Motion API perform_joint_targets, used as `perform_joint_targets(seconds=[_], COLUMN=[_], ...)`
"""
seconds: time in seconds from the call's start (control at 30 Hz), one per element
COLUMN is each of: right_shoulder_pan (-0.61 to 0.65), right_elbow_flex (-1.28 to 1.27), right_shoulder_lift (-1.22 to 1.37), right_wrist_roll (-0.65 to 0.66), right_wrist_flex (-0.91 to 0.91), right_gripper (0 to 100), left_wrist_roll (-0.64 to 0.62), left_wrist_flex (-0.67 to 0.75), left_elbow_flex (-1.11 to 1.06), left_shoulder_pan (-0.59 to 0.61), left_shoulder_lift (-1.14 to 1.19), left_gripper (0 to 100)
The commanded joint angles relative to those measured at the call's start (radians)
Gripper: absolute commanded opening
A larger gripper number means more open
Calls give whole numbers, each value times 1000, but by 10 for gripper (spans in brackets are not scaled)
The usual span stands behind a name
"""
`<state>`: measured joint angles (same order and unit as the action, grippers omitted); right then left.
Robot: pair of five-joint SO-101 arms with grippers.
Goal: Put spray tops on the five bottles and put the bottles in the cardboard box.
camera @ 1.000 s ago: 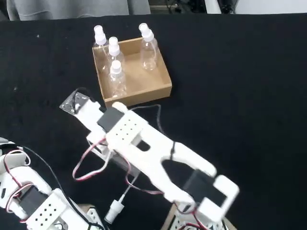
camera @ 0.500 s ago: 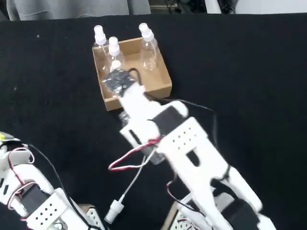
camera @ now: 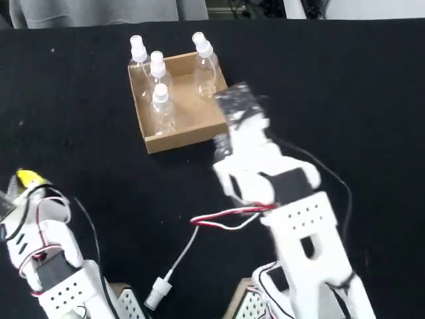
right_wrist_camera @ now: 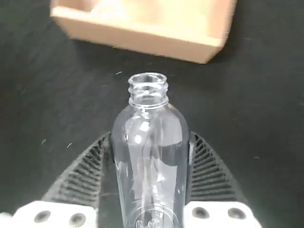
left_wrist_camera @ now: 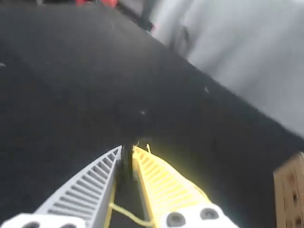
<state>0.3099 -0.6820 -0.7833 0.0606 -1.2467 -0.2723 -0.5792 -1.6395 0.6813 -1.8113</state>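
The cardboard box (camera: 189, 131) stands at the back of the black table with several clear bottles in it, each with a white spray top, such as one bottle (camera: 161, 106). My right gripper (right_wrist_camera: 149, 137) is shut on a clear bottle (right_wrist_camera: 148, 156) that has an open threaded neck and no top. It holds the bottle (camera: 221, 147) just off the box's front right corner (right_wrist_camera: 209, 50). A loose spray top (camera: 159, 290) with its tube lies near the front edge. My left gripper (left_wrist_camera: 127, 153) is shut and empty at the left, its yellow tip (camera: 28, 177) over bare cloth.
Red and white cables (camera: 226, 216) trail from the right arm toward the loose top. A corner of the box (left_wrist_camera: 290, 190) shows in the left wrist view. Black cloth covers the table, with bare room to the right of the box.
The right arm has swung from the left of the box's front across to its right front corner, carrying the bottle. The left arm has moved a little toward the middle, bringing its yellow finger into sight.
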Motion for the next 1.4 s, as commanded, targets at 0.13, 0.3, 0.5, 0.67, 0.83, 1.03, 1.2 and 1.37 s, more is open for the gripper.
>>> perform_joint_targets(seconds=[0.13, 0.3, 0.5, 0.67, 0.83, 1.03, 1.2, 1.37], right_shoulder_pan=[-207, -276, -307, -319, -342, -351, -351, -351], right_elbow_flex=[-65, -97, -102, -102, -102, -102, -102, -102], right_shoulder_lift=[-119, -128, -131, -131, -131, -131, -130, -127], right_wrist_roll=[-48, -63, -57, -57, -63, -63, -63, -63], right_wrist_flex=[167, 259, 302, 304, 304, 304, 305, 308], right_gripper=[81, 80, 31, 31, 31, 31, 31, 31], left_wrist_roll=[144, 198, 295, 344, 350, 382, 377, 377], left_wrist_flex=[-224, -345, -448, -506, -588, -611, -612, -603], left_elbow_flex=[177, 260, 286, 298, 358, 361, 369, 371], left_shoulder_pan=[-213, -317, -499, -625, -746, -892, -969, -1073], left_shoulder_lift=[-9, -3, -3, -2, -2, 0, 89, 244], left_gripper=[116, 123, 123, 123, 124, 124, 168, 170])
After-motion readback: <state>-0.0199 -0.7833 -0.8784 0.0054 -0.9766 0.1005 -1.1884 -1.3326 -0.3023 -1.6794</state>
